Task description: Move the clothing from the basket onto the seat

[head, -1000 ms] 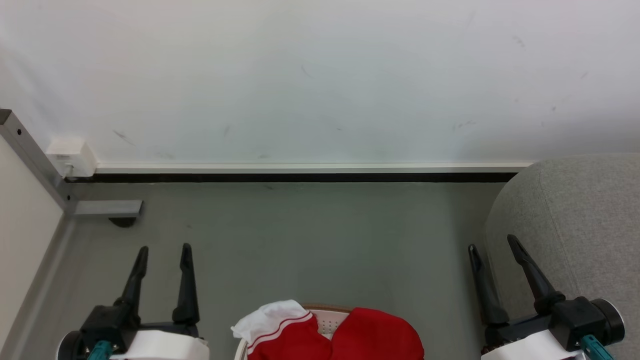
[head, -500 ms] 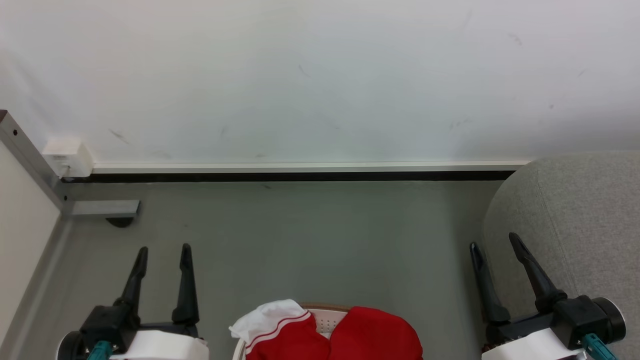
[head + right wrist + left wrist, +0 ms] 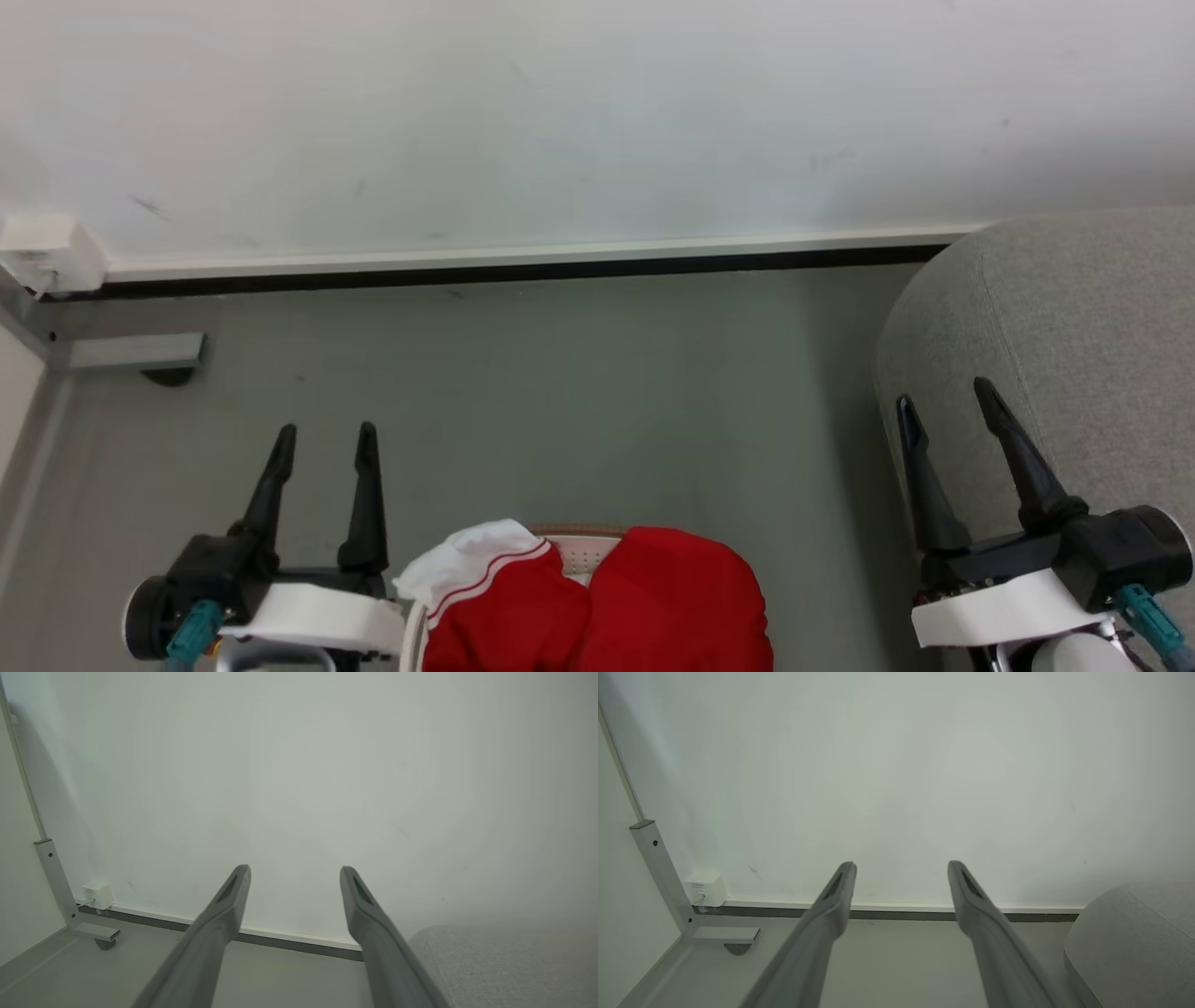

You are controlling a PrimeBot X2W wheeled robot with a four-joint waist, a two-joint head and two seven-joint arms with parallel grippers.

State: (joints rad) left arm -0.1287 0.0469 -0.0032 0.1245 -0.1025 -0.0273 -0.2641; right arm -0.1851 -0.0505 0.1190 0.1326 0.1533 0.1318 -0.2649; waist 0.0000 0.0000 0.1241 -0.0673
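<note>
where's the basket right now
Head view, bottom centre: the basket sits on the floor between the left gripper and right gripper, piled with red clothing; the seat is off to its right.

A scuffed white wall (image 3: 597, 112) meets the grey floor (image 3: 560, 392) along a dark skirting strip (image 3: 523, 272) (white-capped).

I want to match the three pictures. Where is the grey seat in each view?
Head view: the seat, right edge.
Left wrist view: the seat, lower right corner.
Right wrist view: the seat, lower right corner.
Shared landmark: the white wall box, at the left in every view.
</note>
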